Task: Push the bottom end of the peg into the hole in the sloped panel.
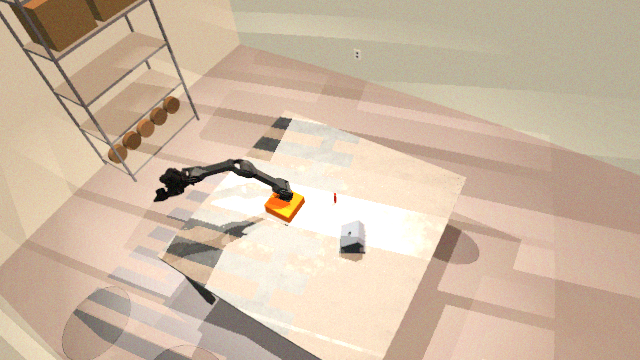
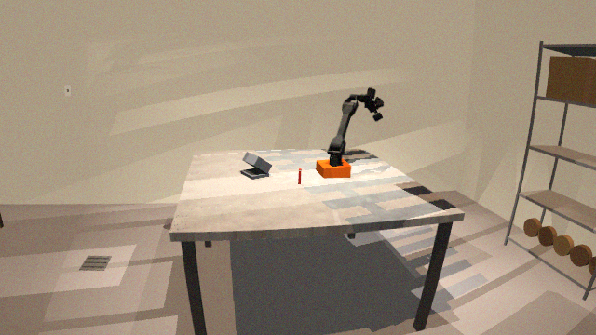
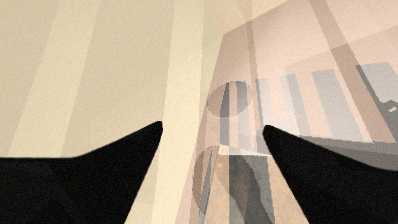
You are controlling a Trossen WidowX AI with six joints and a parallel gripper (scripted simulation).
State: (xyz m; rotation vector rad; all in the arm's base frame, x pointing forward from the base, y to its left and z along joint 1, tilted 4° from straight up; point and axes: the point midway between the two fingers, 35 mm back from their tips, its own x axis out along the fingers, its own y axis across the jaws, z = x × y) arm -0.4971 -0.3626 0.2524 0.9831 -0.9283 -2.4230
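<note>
A thin red peg [image 1: 335,198] [image 2: 299,177] stands upright on the table [image 1: 400,300] [image 2: 242,211], between the robot's orange base and the sloped panel. The grey sloped panel [image 1: 354,231] [image 2: 257,163] stands on a dark foot; a small dark hole [image 1: 349,233] shows in its face in the top view. The hole's shape is too small to tell. My gripper [image 3: 212,127] is open and empty, raised high on the side of the base away from the peg and panel. Neither peg nor panel shows in the wrist view.
The orange base block [image 1: 285,206] [image 2: 333,168] carries the arm. A metal shelf [image 1: 110,100] [image 2: 556,151] with boxes and several round wooden pieces stands on the floor beyond the table, on the gripper's side.
</note>
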